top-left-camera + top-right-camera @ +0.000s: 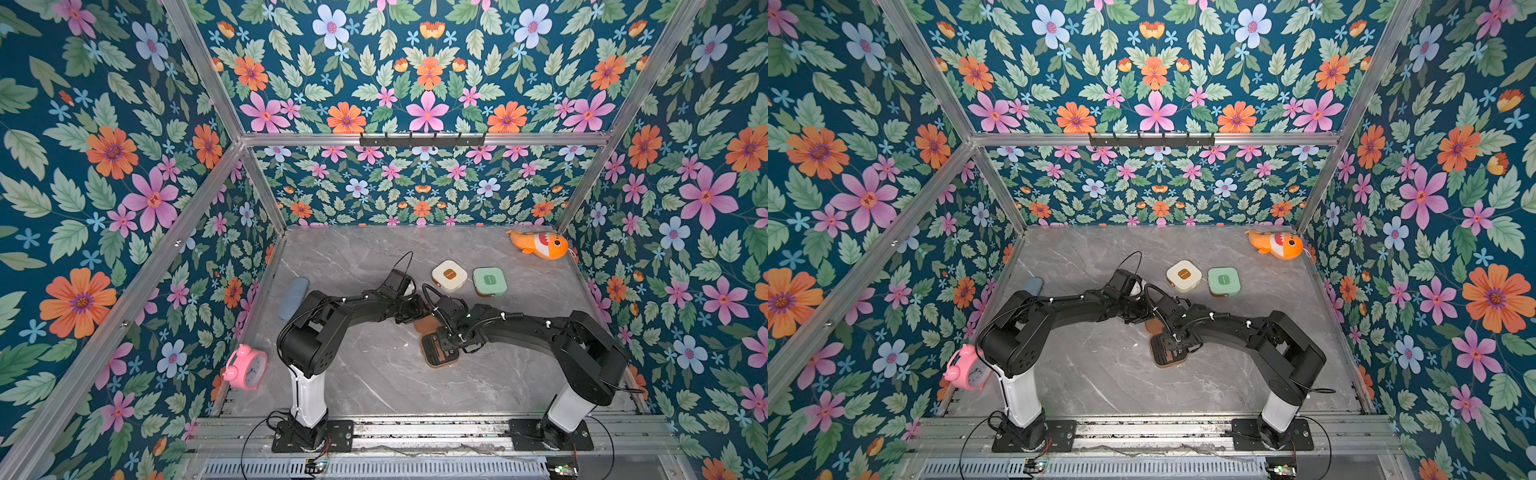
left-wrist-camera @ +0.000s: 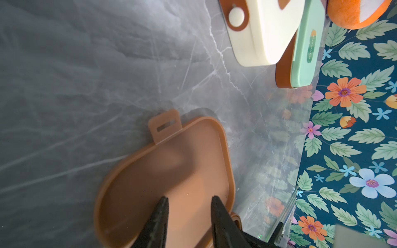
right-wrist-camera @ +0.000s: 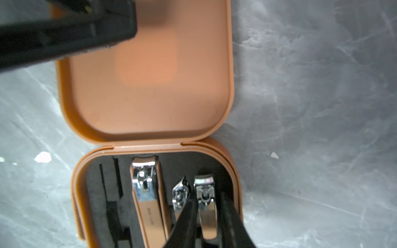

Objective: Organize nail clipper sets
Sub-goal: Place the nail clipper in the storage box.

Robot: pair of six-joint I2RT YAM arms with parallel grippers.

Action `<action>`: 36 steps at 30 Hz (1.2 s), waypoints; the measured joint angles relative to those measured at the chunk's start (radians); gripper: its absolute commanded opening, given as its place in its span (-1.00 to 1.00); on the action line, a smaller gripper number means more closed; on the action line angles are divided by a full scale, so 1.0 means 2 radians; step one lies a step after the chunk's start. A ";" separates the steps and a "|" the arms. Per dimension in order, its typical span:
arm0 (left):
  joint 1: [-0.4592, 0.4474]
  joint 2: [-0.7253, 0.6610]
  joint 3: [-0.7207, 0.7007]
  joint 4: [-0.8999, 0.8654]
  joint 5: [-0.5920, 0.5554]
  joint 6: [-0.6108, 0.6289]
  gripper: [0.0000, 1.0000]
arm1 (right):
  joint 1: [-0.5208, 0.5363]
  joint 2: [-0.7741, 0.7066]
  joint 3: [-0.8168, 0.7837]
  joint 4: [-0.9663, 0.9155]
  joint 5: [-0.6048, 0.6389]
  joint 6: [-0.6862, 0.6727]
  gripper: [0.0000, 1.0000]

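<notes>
While the brown case (image 3: 150,103) lies open on the counter (image 1: 374,374), the task reads as about two-thirds done.
- Cream case (image 1: 449,275), mint case (image 1: 490,281): shut, just beyond the brown case.
- Left gripper (image 2: 189,197): fingers apart, tips on its lid.
- Right gripper (image 3: 208,199): fingers astride the small clipper (image 3: 206,214) in its tray; pinch unclear.
- Large clipper (image 3: 146,193), angled clipper (image 3: 180,195): seated.
- Slim slots (image 3: 107,189): empty.
- Remaining, likely: closing.

Left end effector (image 2: 188,200) narrowly ajar
</notes>
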 measured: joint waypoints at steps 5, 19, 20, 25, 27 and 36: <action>0.000 0.001 -0.001 0.004 -0.001 0.000 -0.29 | -0.004 0.007 0.011 -0.010 0.002 0.000 -0.50; -0.005 0.006 -0.002 0.014 0.003 0.001 -0.31 | -0.019 0.022 0.035 -0.018 0.004 0.002 -0.42; -0.005 0.006 -0.002 0.015 0.003 0.001 -0.31 | -0.020 0.022 0.038 -0.021 0.006 0.002 -0.40; -0.005 0.006 -0.002 0.016 0.004 0.001 -0.32 | -0.022 0.024 0.045 -0.024 0.005 0.004 -0.34; -0.005 0.006 -0.001 0.016 0.004 0.001 -0.32 | -0.022 0.022 0.048 -0.025 0.006 0.004 -0.29; -0.005 0.007 0.003 0.010 0.004 0.002 -0.32 | -0.023 -0.005 0.049 -0.039 0.013 0.004 -0.28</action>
